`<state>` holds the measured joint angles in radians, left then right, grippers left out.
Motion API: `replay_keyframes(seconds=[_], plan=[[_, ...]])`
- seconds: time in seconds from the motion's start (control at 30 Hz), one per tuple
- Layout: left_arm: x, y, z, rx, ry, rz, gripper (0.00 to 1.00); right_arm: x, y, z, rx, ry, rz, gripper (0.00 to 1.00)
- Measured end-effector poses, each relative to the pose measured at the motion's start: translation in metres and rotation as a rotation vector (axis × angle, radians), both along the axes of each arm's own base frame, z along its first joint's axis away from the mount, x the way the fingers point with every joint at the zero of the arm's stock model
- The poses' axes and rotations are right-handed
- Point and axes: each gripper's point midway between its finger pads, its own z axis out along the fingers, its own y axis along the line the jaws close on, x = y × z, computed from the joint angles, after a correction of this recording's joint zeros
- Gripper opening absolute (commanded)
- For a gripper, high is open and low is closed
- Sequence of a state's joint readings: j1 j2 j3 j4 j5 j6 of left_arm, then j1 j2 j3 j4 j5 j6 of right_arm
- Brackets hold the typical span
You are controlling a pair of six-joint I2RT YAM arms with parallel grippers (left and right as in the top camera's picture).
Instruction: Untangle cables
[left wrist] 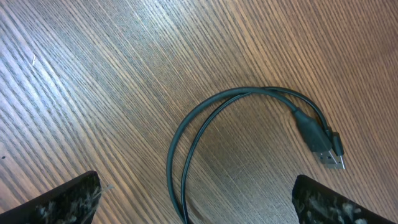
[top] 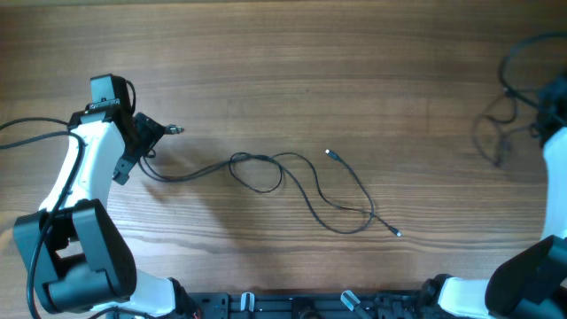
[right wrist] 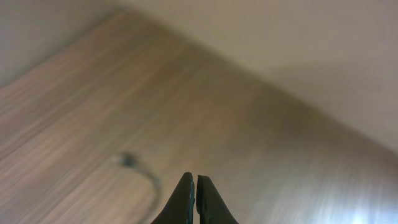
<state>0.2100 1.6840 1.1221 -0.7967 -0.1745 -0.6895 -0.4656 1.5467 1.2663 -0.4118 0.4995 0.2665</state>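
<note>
A thin dark cable lies across the table's middle with a loop and crossing strands. Its small ends lie at the centre and lower right. Its USB plug lies at the left. My left gripper hovers just above that end. In the left wrist view the gripper is open, two side-by-side strands run between the fingers, and the plug lies ahead to the right. My right gripper is shut and empty above the table; a blurred cable end lies below it.
A blurred dark cable hangs at the far right, beside my right arm. The arm bases stand along the front edge. The table is bare wood elsewhere.
</note>
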Motion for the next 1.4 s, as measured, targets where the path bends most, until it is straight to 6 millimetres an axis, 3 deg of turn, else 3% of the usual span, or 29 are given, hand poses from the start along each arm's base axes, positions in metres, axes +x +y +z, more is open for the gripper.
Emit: replay_keyframes(seconds=[0.13, 0.23, 0.37, 0.53, 0.67, 0.73, 0.8, 0.9, 0.93, 0.97, 1.2, 1.27, 1.4], plan=[[0.0, 0.0, 0.0, 0.0, 0.0, 0.0, 1.0, -0.036, -0.056, 0.009, -0.056, -0.032, -0.165, 0.04], [0.0, 0.0, 0.0, 0.0, 0.0, 0.0, 1.0, -0.056, -0.091, 0.005, -0.051, -0.061, -0.215, 0.05], [0.0, 0.0, 0.0, 0.0, 0.0, 0.0, 1.0, -0.068, -0.121, -0.024, 0.005, -0.042, -0.206, 0.06], [0.0, 0.0, 0.0, 0.0, 0.0, 0.0, 1.0, -0.086, -0.151, -0.083, 0.081, 0.034, -0.244, 0.1], [0.0, 0.0, 0.0, 0.0, 0.0, 0.0, 1.0, -0.104, -0.17, -0.109, 0.102, 0.055, -0.29, 0.12], [0.0, 0.0, 0.0, 0.0, 0.0, 0.0, 1.0, -0.109, -0.18, -0.109, 0.087, 0.035, -0.301, 0.47], [0.0, 0.0, 0.0, 0.0, 0.0, 0.0, 1.0, -0.109, -0.188, -0.103, 0.066, 0.001, -0.292, 0.7], [0.0, 0.0, 0.0, 0.0, 0.0, 0.0, 1.0, -0.105, -0.187, -0.105, 0.083, -0.006, -0.249, 0.98], [0.0, 0.0, 0.0, 0.0, 0.0, 0.0, 1.0, -0.104, -0.185, -0.109, 0.098, 0.0, -0.242, 1.0], [0.0, 0.0, 0.0, 0.0, 0.0, 0.0, 1.0, -0.104, -0.181, -0.114, 0.122, 0.01, -0.233, 1.0], [0.0, 0.0, 0.0, 0.0, 0.0, 0.0, 1.0, -0.123, -0.125, -0.205, 0.471, 0.176, -0.219, 1.0], [0.0, 0.0, 0.0, 0.0, 0.0, 0.0, 1.0, -0.126, -0.117, -0.211, 0.515, 0.172, -0.247, 1.0], [0.0, 0.0, 0.0, 0.0, 0.0, 0.0, 1.0, -0.121, -0.114, -0.201, 0.523, 0.136, -0.245, 1.0]])
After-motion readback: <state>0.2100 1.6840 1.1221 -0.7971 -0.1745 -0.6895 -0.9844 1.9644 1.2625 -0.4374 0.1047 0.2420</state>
